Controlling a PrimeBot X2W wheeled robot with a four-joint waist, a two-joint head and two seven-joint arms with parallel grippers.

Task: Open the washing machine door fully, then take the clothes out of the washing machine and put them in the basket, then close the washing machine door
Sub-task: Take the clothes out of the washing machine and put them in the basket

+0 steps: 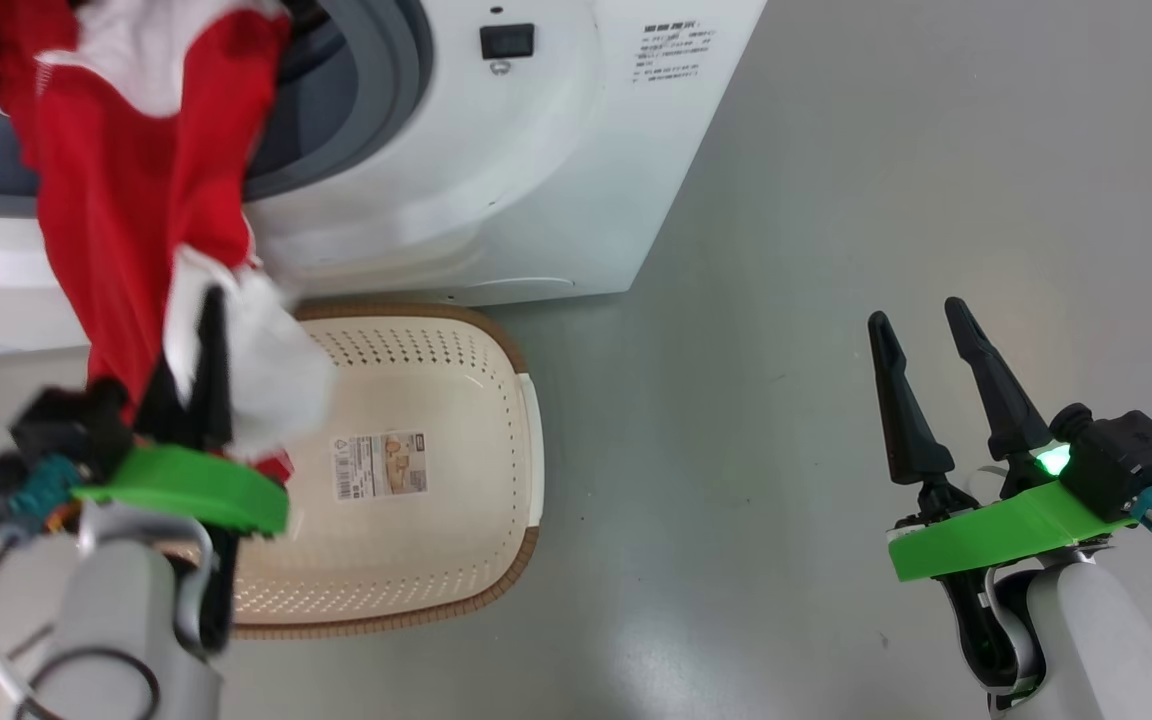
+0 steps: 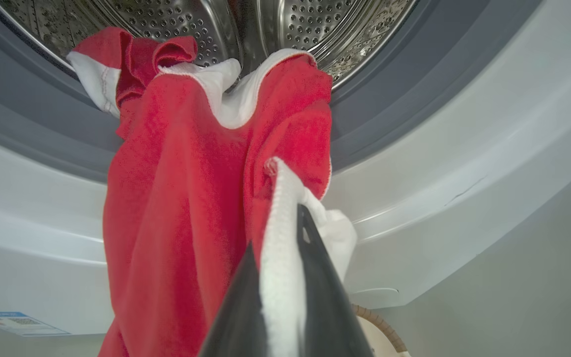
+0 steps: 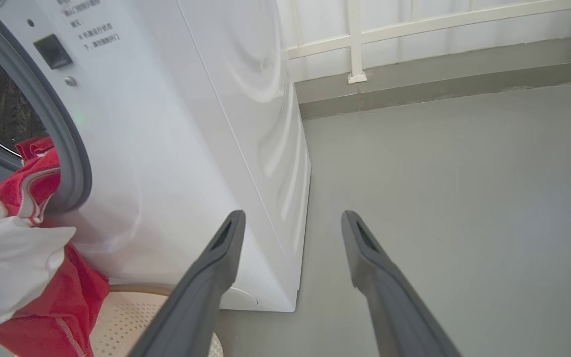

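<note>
Hanging out of the washer (image 1: pixel 496 180), the clothes (image 1: pixel 136 180) are gripped by the left claw (image 1: pixel 198 350) above the basket (image 1: pixel 436 560).
A white fold of the red clothes is clamped between the left claw's closed fingers (image 2: pixel 325 297), while the rest is draped over the grey gasket (image 2: pixel 28 114) and reaches back into the steel drum (image 2: pixel 176 20). The basket is set on the floor (image 1: pixel 836 200) just before the washer, a barcode sticker (image 1: pixel 381 465) seen on its bottom, its left side overlapped by the hanging clothes. The right claw (image 1: pixel 916 312) is held wide open, nothing between its fingers, well apart to the right.
</note>
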